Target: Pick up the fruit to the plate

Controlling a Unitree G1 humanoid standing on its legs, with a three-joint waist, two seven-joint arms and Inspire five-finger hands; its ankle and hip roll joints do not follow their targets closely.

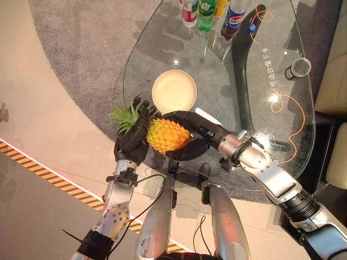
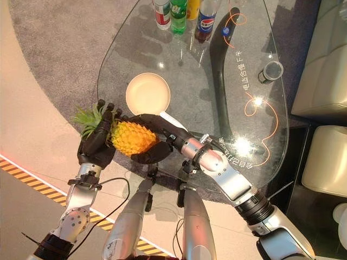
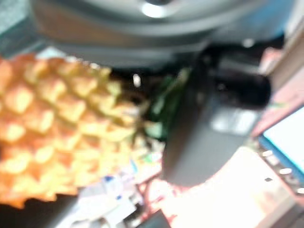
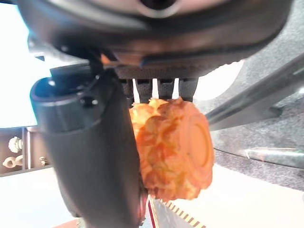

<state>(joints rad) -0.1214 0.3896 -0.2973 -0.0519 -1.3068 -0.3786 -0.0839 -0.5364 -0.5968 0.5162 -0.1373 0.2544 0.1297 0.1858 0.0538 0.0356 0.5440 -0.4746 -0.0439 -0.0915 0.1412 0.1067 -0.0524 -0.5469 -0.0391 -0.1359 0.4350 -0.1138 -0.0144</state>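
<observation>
A rounded glass table (image 1: 238, 108) with a dark curved base stands on grey carpet (image 1: 87, 49) at the centre and upper frame. Pale floor (image 1: 32, 97) fills the left, crossed at lower left by a yellow-and-black hazard strip (image 1: 49, 169). Cream upholstered seating (image 2: 320, 65), possibly sofas, lines the right edge.

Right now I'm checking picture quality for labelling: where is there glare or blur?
Left eye view: bright glare spots on the glass table, while the pineapple and plate read clearly. Left wrist view: soft throughout, the pineapple's skin smeared, with a washed-out white patch below it. Right wrist view: the pineapple's base is fairly sharp, and the background beside the right hand is blown out.
</observation>
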